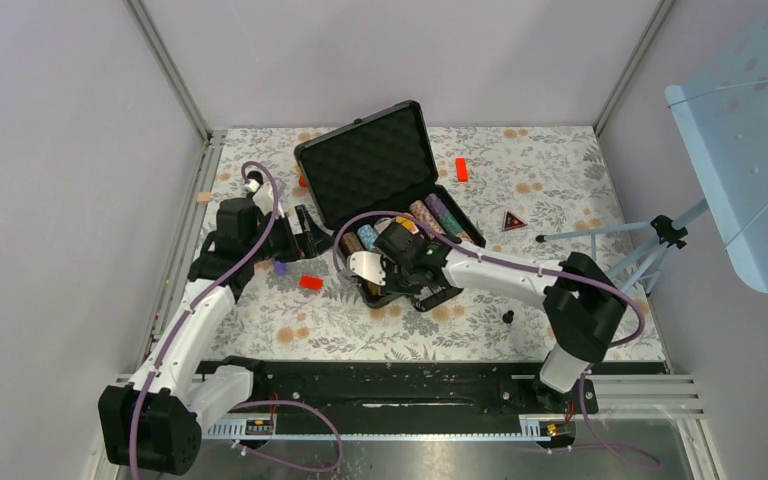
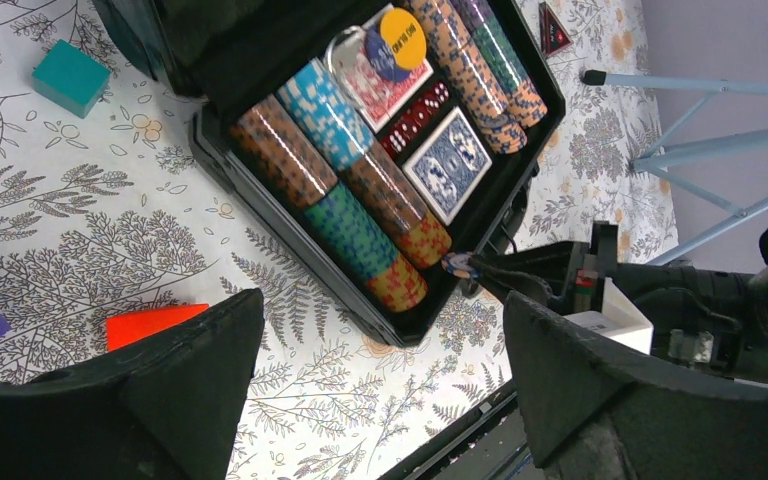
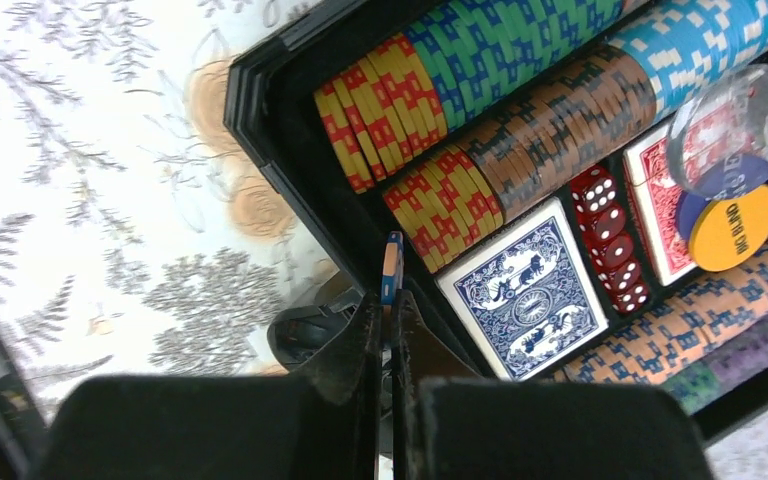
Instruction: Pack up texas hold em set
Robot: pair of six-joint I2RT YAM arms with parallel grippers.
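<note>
The black case (image 1: 370, 165) of the texas hold em set lies open mid-table, its foam-lined lid tilted back. Its base (image 2: 290, 262) holds rows of striped poker chips (image 2: 340, 150), red dice (image 3: 610, 235) and a blue-backed card deck (image 3: 528, 292). My right gripper (image 3: 388, 305) is shut on one orange-and-blue chip (image 3: 392, 268), held on edge over the case's near rim (image 3: 260, 130). The same chip (image 2: 457, 265) shows at that corner in the left wrist view. My left gripper (image 2: 380, 330) hangs open and empty over the floral cloth, left of the case.
Near the left gripper lie a red block (image 1: 311, 282) and a purple piece (image 1: 280, 267). A teal block (image 2: 70, 75) sits by the lid, and another red block (image 1: 461, 169) lies behind the case. A red-black triangle (image 1: 513, 220) and tripod legs (image 1: 610, 235) stand to the right.
</note>
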